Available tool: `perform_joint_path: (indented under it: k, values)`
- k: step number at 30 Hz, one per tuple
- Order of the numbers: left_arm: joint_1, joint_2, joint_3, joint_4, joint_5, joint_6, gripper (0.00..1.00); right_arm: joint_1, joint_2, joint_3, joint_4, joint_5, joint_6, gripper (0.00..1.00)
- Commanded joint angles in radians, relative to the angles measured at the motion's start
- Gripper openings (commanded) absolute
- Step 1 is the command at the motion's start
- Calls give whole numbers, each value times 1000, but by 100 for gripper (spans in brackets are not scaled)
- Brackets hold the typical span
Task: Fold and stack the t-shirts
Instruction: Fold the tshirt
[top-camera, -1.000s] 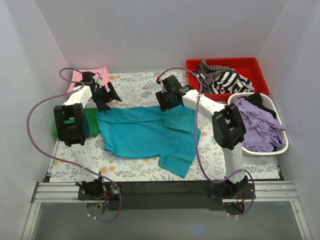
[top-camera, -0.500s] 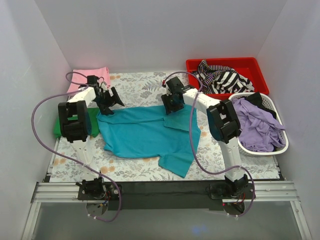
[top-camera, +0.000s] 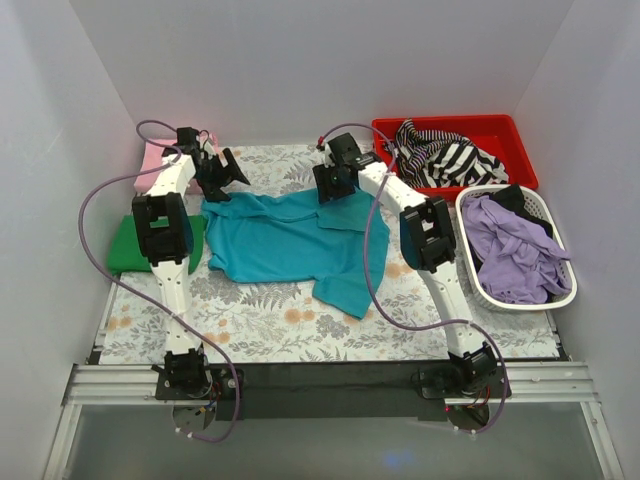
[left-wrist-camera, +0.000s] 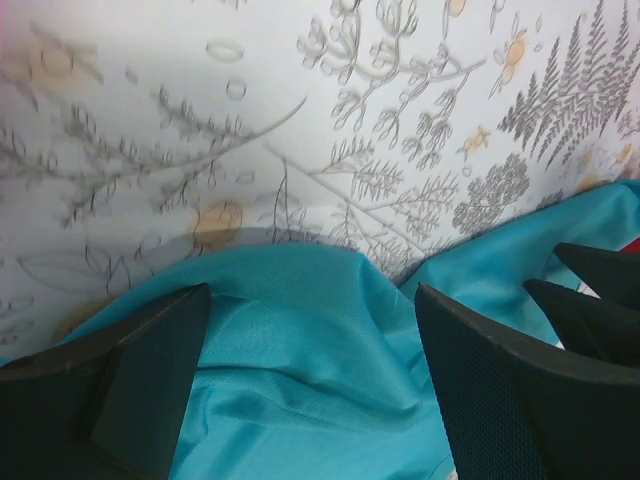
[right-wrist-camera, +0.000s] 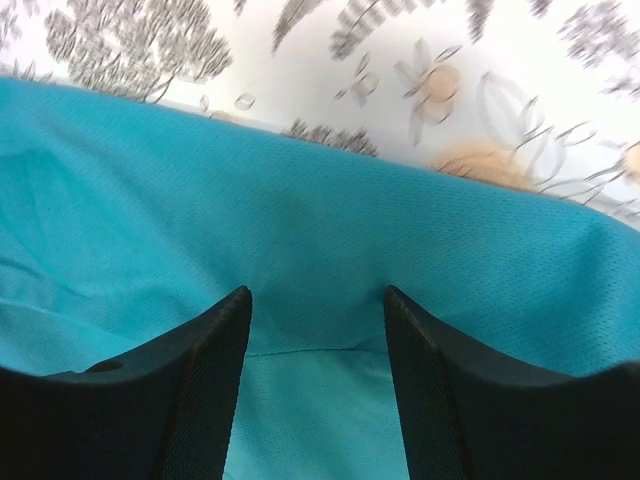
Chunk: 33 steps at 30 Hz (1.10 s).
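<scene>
Both arms are stretched to the far side of the tabletop (top-camera: 270, 335), and the teal t-shirt (top-camera: 285, 240) lies spread across the middle of it, one lower corner trailing towards the near right. The left gripper (left-wrist-camera: 312, 300) sits over the shirt's far left corner, jaws wide apart, with a soft hump of cloth rising between them and nothing pinched. The right gripper (right-wrist-camera: 317, 295) straddles the far edge further along, jaws apart as well, the fabric lying flat in the gap. I read this as the set-up for a fold. What matters here is an even bite: both sides down onto the edge together, closing on the same layers, then lifting level so the shirt doesn't skew. The cloth is a fine, matt mesh knit, limp and quick to wrinkle, so it will likely drag on the floral-printed cover and wants a clean lift. A green t-shirt (top-camera: 125, 245), apparently folded, lies just beside it at the left, and a pink t-shirt (top-camera: 152, 155) sits in the far left corner. To the right, a red bin (top-camera: 505, 122) holds a striped garment (top-camera: 445, 160), and a white basket (top-camera: 530, 303) holds a purple garment (top-camera: 510, 245).
</scene>
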<state>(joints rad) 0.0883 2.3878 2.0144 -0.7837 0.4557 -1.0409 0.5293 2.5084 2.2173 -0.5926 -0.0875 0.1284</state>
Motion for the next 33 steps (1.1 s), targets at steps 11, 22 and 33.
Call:
perform_joint_path:
  k: [11,22,33]
  values:
    - [-33,-235,-80,127,117,54,84,-29,-276,-179,211,-39,-104,69]
    - [-41,-644,-467,100,-170,16,86,139,-404,-318,125,-8,-177,68]
    - [-39,-956,-985,202,-190,-197,91,187,-598,-628,183,43,-162,67]
